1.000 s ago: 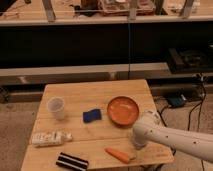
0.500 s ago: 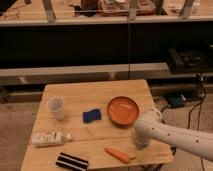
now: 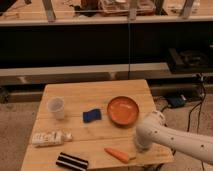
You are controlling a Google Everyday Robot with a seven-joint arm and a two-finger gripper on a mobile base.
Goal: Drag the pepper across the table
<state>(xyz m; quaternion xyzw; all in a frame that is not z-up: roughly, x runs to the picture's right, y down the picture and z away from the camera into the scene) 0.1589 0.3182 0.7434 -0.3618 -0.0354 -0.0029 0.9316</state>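
Wooden tabletop (image 3: 95, 92) is standing in front of dark shelving, carrying a cup (image 3: 56, 106) at the left, a blue sponge (image 3: 91, 116) mid-table, an orange bowl (image 3: 123, 110) right of it, a white packet (image 3: 50, 137) near the left edge and a striped bar (image 3: 71, 161) front-left. Pepper (image 3: 118, 154) is lying near the front edge, right of centre, below the bowl. White arm (image 3: 180, 142) is reaching in from the right, claw (image 3: 141, 145) hanging just beside the pepper's right end; it's open, but can't tell whether it's touching the pepper.
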